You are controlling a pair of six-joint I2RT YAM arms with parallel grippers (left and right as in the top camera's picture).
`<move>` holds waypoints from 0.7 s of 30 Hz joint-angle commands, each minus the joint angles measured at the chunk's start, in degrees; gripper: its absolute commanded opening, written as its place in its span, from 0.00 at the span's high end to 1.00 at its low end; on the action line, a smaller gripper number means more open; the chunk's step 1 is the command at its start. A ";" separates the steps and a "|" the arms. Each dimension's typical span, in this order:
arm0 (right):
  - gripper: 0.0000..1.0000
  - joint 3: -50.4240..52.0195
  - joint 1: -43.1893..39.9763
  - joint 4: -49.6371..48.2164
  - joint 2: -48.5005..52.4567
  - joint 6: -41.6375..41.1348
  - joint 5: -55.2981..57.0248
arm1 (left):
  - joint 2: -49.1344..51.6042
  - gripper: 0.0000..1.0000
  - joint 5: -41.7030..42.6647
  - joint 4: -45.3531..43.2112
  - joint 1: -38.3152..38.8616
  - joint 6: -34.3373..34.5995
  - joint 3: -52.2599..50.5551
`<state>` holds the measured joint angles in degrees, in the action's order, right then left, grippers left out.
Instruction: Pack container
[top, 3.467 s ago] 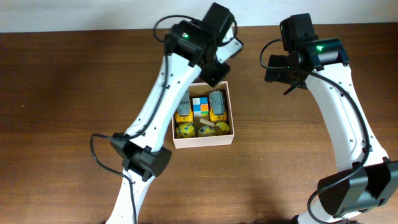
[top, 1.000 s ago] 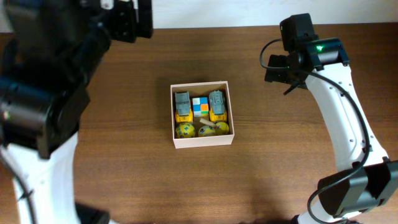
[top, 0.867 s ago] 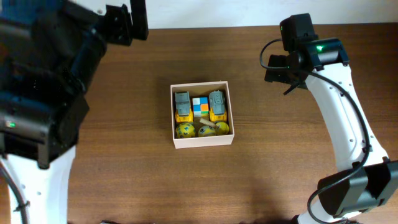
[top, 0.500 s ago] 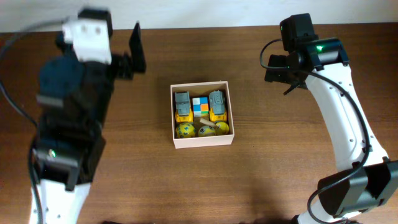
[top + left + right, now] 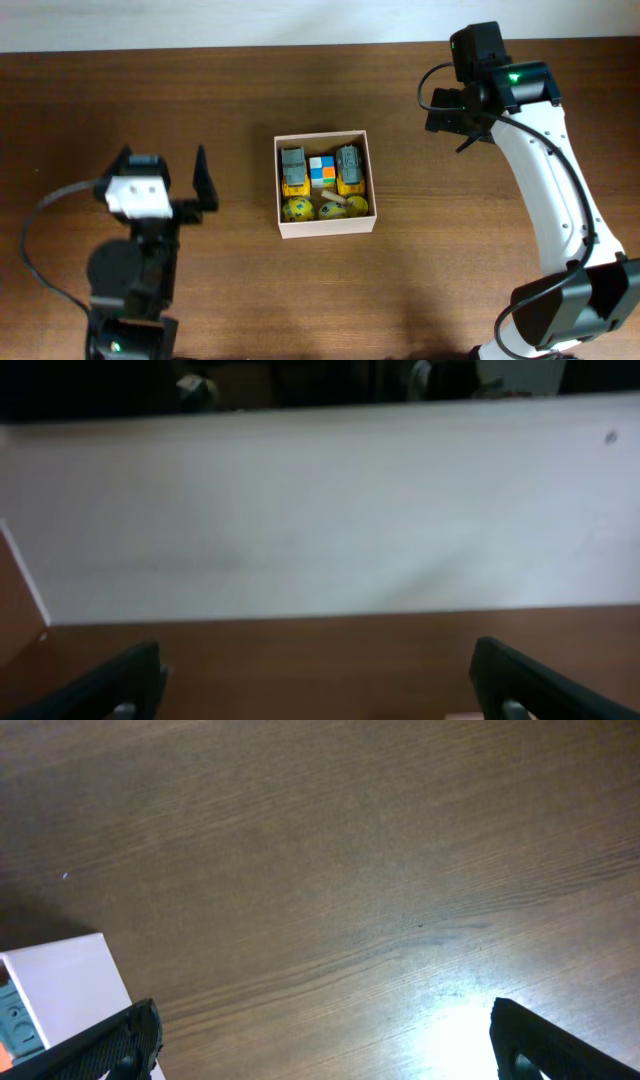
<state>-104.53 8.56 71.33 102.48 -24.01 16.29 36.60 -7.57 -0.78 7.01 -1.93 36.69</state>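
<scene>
The container point(image 5: 325, 226), a square shallow box with whitish walls, sits mid-table. Inside it lie two yellow-and-grey toy trucks point(image 5: 293, 170), a small multicoloured cube point(image 5: 321, 170) and yellow balls point(image 5: 297, 209). My left gripper point(image 5: 160, 172) is well to the left of the box, high over the table, open and empty, facing the far wall. In the left wrist view its fingertips point(image 5: 130, 682) stand wide apart over bare wood. My right gripper point(image 5: 452, 122) hovers to the upper right of the box, open and empty. The container's corner point(image 5: 60, 985) shows beside its left finger in the right wrist view.
A white wall point(image 5: 320, 520) runs along the table's far edge. Brown wooden tabletop point(image 5: 480, 260) surrounds the box on every side. The right arm's white links point(image 5: 560, 200) stretch down the right side, and the left arm's base point(image 5: 125, 300) stands at the front left.
The left arm has swung up and away from the box and now sits high at the front left, gripper still open. The right arm and the box have not moved.
</scene>
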 commanded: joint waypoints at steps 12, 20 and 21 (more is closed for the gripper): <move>0.01 0.13 -0.28 0.00 0.26 -0.26 0.70 | -25.27 0.01 -0.20 -9.29 -0.48 -0.68 -27.04; 0.01 0.13 -0.28 0.00 0.26 -0.26 0.70 | -32.35 0.01 0.07 -6.88 -1.07 -0.68 -32.11; 0.01 0.13 -0.28 0.00 0.26 -0.26 0.72 | -32.83 0.01 0.57 -6.36 -1.51 -0.68 -32.39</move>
<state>-104.53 8.56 71.35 102.50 -23.99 16.29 5.67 -7.55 -8.16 6.66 -1.93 5.85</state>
